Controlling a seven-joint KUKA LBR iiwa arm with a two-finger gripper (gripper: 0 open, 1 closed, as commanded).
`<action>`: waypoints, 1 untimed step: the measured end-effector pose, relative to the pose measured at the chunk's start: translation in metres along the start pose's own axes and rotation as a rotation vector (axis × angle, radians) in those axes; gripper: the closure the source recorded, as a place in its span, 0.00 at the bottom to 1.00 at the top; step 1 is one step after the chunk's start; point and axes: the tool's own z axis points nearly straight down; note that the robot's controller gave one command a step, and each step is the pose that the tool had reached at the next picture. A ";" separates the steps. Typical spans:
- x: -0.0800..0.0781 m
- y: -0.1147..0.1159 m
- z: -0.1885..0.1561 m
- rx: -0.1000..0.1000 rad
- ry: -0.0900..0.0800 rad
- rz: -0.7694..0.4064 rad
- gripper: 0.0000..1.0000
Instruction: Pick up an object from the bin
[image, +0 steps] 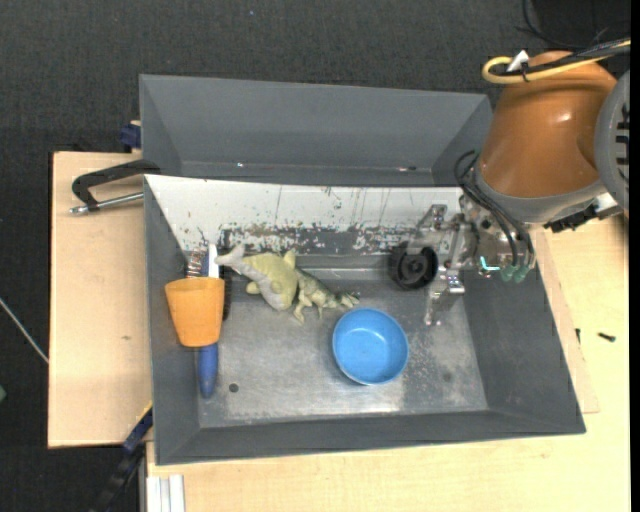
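Note:
My gripper (440, 293) hangs low at the right side of the bin, pointing down at the bare floor near the back wall. A blue round bowl (370, 346) lies open side up just left of and in front of it. A black round thing (411, 266) sits close against the gripper's left side; I cannot tell whether it is loose. Further left, a pale yellow-green toy dinosaur (287, 282) lies on its side near the back wall.
An orange cup (195, 310) lies at the bin's left wall over a brush with a blue handle (206, 371). The arm with its orange cover comes in from the upper right. Bare floor runs along the front and the right of the bowl.

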 end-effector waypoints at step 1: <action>0.021 -0.014 0.159 0.001 -0.006 -0.088 0.00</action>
